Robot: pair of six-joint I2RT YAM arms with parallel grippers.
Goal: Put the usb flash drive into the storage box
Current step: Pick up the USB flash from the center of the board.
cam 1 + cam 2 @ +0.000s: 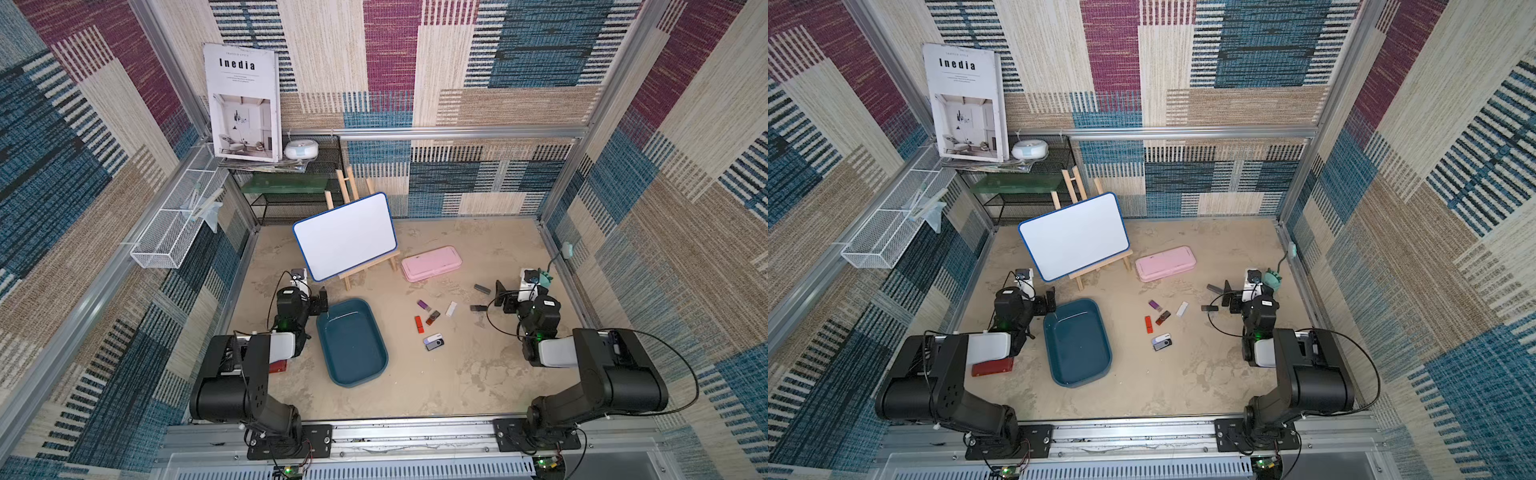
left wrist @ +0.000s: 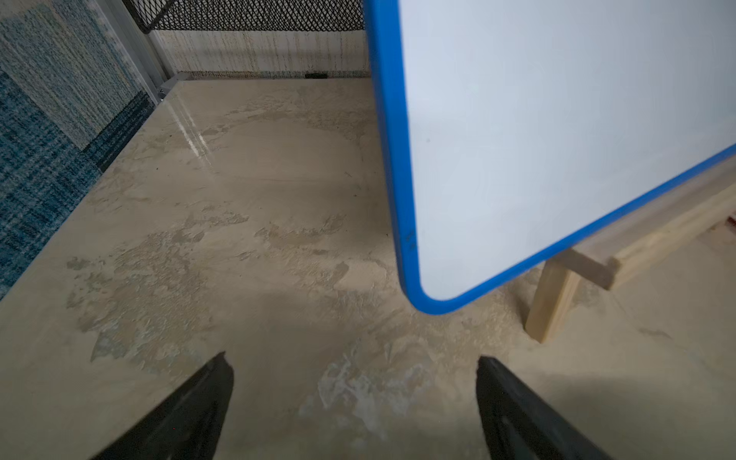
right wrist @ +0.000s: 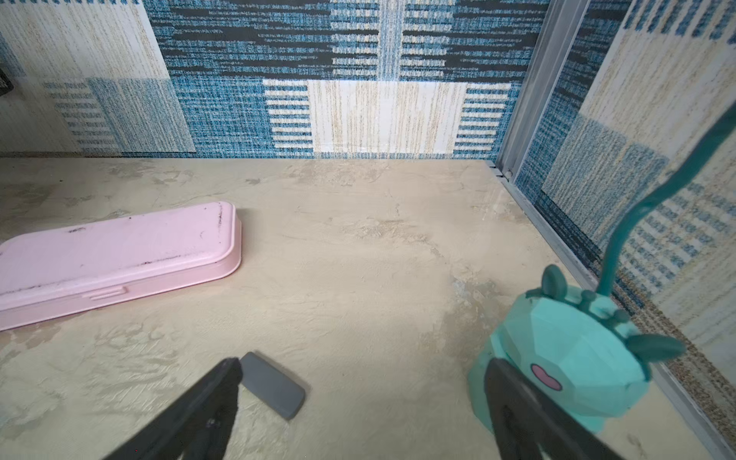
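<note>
Take the desk (image 1: 436,374) as a clock face seen from above, with twelve at the back wall. A whiteboard (image 1: 345,235) leans on a small easel towards eleven, out of the working lane. The storage box (image 1: 351,345) lies flat at about seven, with its open side up and nothing in it. It sits right by the left arm, probably so that a drop from above is easy. A shut pink case (image 1: 431,262) rests at one.

The left claw (image 2: 354,358) hangs over bare desk at nine, spread wide and holding nothing. The right claw (image 3: 362,362) at three is just as wide and empty. One of its tips is just beside a grey flash drive (image 3: 273,384).

The other flash drives (image 1: 432,317) lie scattered flat from the centre out towards three, all outside the box. Most are closer to the right arm, so that arm looks better placed to pick first. Loading has not begun.
</note>
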